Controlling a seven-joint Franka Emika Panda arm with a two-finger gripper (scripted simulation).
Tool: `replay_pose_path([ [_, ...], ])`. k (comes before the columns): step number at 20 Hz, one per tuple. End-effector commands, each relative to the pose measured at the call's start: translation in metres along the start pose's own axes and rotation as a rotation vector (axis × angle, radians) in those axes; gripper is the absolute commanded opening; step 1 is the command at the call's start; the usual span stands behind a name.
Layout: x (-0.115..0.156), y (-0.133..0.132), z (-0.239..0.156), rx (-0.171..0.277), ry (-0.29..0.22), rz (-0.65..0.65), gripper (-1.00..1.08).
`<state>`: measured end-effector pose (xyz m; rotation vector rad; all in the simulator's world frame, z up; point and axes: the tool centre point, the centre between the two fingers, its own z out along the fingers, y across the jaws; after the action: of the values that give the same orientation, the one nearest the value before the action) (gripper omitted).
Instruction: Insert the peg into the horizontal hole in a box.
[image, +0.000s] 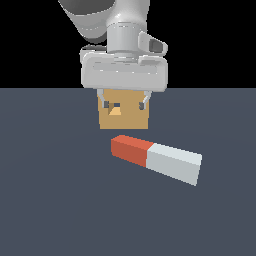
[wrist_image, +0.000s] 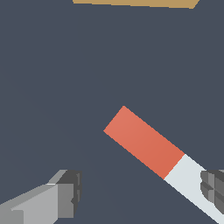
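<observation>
We see the gripper (image: 124, 105) wide open and empty above the peg (image: 156, 158), which lies flat on the floor in front of the box (image: 125, 120) (rigid, probably light), so we'd pinch its white part.

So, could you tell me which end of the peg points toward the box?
The red end of the peg; the pale grey-white end lies farther from the box.
</observation>
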<state>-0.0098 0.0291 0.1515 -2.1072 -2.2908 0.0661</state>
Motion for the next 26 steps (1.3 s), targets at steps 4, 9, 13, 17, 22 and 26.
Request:
replay_pose_path([
  [4, -0.001, 0.000, 0.000, 0.000, 0.000, -0.005, 1.00],
  [9, -0.005, 0.003, 0.003, -0.002, -0.001, -0.037, 1.00],
  [13, -0.010, 0.006, 0.007, -0.005, -0.001, -0.084, 1.00],
  [17, -0.018, 0.012, 0.012, -0.008, -0.003, -0.149, 1.00],
  [22, -0.030, 0.023, 0.022, -0.015, -0.004, -0.259, 1.00],
  [26, -0.039, 0.034, 0.029, -0.020, -0.006, -0.355, 1.00],
])
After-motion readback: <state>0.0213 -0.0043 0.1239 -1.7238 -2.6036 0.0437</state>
